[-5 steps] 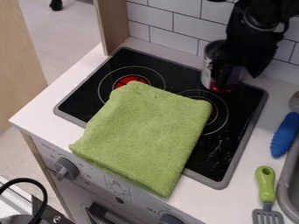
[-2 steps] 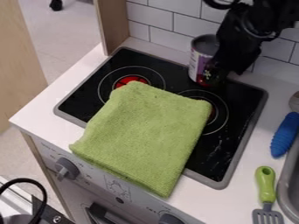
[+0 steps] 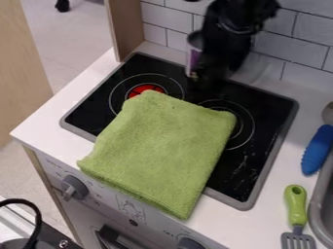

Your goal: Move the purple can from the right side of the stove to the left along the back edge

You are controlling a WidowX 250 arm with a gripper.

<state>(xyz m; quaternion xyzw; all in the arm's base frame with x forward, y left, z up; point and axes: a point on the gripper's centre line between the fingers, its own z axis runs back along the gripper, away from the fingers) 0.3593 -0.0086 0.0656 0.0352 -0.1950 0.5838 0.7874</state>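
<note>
The black gripper hangs low over the back of the stovetop, in front of the tiled wall. Right against it, on its left, stands a can with a white and purple label; the gripper and arm cover most of the can's right side. A folded green cloth lies across the front and middle of the black stovetop, partly over both burner rings.
A green-handled spatula and a blue-handled utensil lie on the white counter at the right, beside a grey sink rim. A wooden panel rises at the stove's back left corner.
The gripper has moved left along the back of the stove, and the can has shifted left with it. Cloth and utensils have stayed where they were.
</note>
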